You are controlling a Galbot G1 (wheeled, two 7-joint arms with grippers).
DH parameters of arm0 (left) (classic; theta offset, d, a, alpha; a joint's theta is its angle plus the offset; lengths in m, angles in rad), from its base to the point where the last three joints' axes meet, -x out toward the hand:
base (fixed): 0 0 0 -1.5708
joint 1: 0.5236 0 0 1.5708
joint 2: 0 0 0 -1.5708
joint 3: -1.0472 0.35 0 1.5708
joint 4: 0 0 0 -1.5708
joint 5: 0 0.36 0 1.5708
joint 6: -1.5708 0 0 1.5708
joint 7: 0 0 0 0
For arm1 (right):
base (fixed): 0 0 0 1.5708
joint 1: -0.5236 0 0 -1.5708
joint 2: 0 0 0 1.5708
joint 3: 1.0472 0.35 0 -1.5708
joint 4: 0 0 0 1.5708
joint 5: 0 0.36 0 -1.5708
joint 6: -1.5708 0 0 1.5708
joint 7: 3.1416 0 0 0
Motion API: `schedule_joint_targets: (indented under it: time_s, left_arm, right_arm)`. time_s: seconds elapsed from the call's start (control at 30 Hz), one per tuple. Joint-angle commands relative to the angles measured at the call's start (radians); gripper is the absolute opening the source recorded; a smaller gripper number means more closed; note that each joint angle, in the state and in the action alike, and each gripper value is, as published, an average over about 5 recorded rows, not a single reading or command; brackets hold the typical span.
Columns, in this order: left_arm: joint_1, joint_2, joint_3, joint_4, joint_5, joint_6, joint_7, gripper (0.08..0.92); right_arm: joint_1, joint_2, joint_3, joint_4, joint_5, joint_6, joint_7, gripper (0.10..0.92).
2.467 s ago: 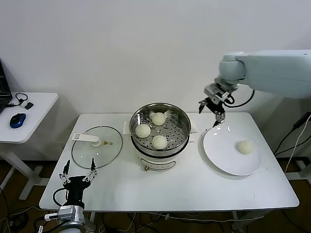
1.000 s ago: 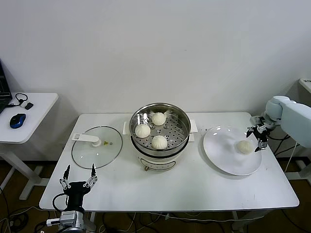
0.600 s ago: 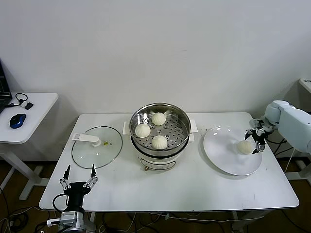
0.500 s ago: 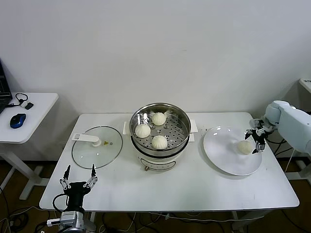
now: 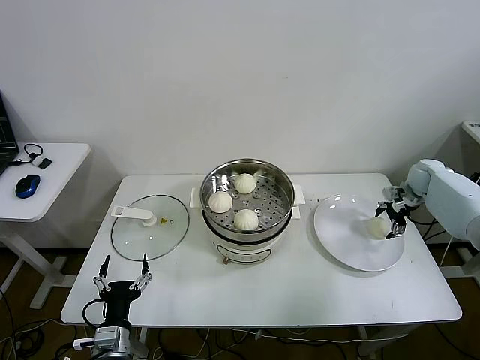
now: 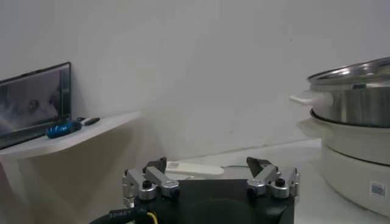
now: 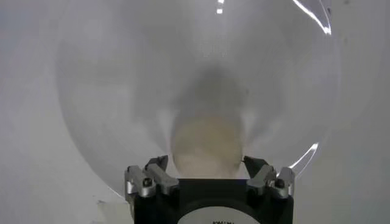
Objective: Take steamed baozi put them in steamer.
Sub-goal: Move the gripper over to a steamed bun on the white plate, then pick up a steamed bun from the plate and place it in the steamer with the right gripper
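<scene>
right gripper (image 5: 392,219) apart around plate (image 5: 341,240) baozi (image 7: 206,146), wrist-confirmed | left gripper (image 5: 120,273) parked, apart | steamer (image 5: 279,187): three baozi

- The head view looked forward and down from above, taking in the whole white table (image 5: 262,285), the steamer (image 5: 246,206) at its middle and the plate (image 5: 352,251) on the robot's right.
- The left wrist view sat low at table height, facing level across the left gripper (image 6: 210,176) toward the steamer's (image 6: 353,122) side.
- The right wrist view pointed down, close over the plate (image 7: 109,91), past the right gripper (image 7: 207,173).
- Head and left wrist shared the steamer; head and right wrist shared the plate.
</scene>
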Motion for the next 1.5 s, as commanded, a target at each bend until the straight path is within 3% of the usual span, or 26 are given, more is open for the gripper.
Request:
schedule_joint_targets:
  time_s: [0.03,0.33,0.7,1.07,1.3,1.5]
  left_arm:
    - [0.000,-0.049,0.005,-0.003,0.003,-0.001,0.000,0.823]
    - [0.002,-0.049,0.007,-0.008,0.003,-0.001,0.000,0.823]
    - [0.000,-0.049,0.010,-0.017,-0.004,0.004,0.003,0.823]
    - [-0.023,-0.049,0.051,-0.017,-0.014,0.018,0.005,0.823]
    - [-0.037,-0.045,0.057,-0.018,-0.031,0.026,0.008,0.823]
    - [-0.044,-0.036,0.041,-0.016,-0.053,0.034,0.015,0.823]
  right_arm:
    - [-0.009,0.002,0.018,-0.011,-0.011,-0.002,0.004,0.769]
    - [0.025,-0.028,-0.008,0.048,0.005,-0.018,-0.004,0.580]
    - [0.473,-0.104,-0.487,0.384,0.338,-0.100,-0.022,0.598]
    - [0.904,0.000,-0.810,0.710,0.691,-0.266,-0.005,0.602]
    - [0.960,0.095,-0.838,0.839,0.869,-0.377,0.054,0.597]
    - [0.855,0.168,-0.775,0.839,0.921,-0.436,0.123,0.598]
